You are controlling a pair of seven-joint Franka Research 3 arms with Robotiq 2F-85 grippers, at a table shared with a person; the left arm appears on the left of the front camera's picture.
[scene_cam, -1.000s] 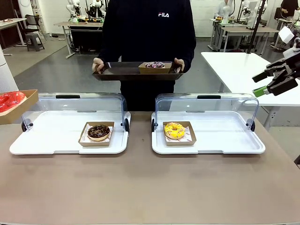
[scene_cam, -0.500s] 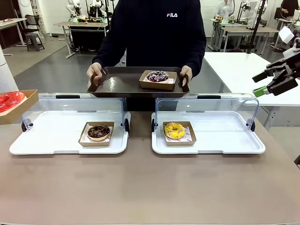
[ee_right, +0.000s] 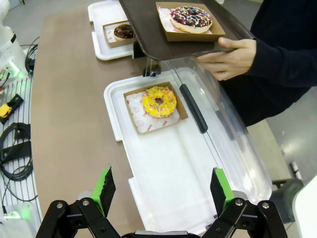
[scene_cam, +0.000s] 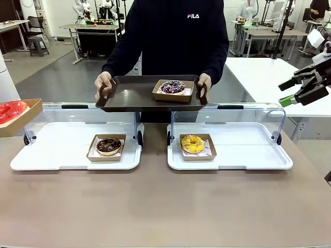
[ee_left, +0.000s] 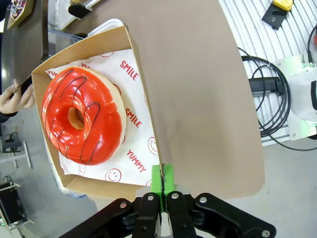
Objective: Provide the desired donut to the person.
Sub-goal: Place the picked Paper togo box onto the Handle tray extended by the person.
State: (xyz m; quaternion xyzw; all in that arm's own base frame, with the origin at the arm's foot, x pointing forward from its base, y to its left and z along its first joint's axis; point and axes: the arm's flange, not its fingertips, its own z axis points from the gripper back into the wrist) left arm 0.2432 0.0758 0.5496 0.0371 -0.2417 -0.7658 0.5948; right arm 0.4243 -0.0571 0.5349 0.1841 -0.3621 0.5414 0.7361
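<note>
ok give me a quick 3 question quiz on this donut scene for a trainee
1. True or false: the left claw is shut on the edge of the cardboard box holding the red donut.
2. Which donut lies on the dark tray held by the person?
A. yellow
B. chocolate
C. dark-glazed with white drizzle and sprinkles
3. Fill in: the yellow donut sits in the white case on the robot's ____ side.

Key
1. True.
2. C, the sprinkled donut.
3. Right; the chocolate donut is in the left case. The right claw hangs open over the right case.
</note>
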